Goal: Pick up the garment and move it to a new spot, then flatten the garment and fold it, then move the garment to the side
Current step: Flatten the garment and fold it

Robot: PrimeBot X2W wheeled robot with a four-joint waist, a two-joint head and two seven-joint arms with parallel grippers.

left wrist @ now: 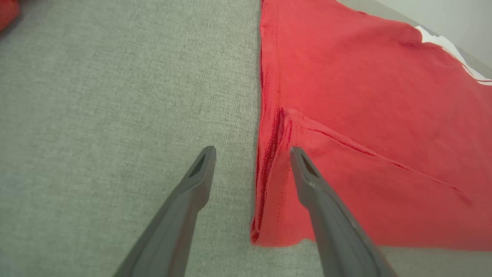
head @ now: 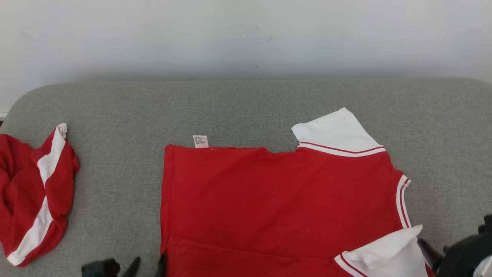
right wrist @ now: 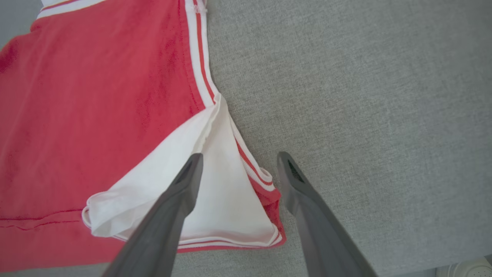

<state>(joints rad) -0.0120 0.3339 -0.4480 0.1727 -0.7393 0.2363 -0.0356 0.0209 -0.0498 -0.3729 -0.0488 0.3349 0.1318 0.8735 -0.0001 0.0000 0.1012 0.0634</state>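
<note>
Head view: a red shirt with white sleeves is lying spread flat on a grey cushion, right of centre and running off the near edge; its bottom strip is lying folded over along a crease; a small white label is sticking out at its far left corner; one white sleeve is pointing away toward the pale wall, the other is lying crumpled at the near right; a second red-and-white garment is sitting bunched at the far left, well apart from the shirt; the left gripper is showing at the bottom edge, right at the shirt's left side; the dark right arm is coming in at the lower right corner.

Left wrist view: the left gripper's fingers are standing spread, one over bare cushion, the other over red cloth, straddling the shirt's side edge beside the crease.

Right wrist view: the right gripper is holding its fingers apart too; one is lying over the crumpled white sleeve, the other over cushion just beside the striped cuff.
</note>
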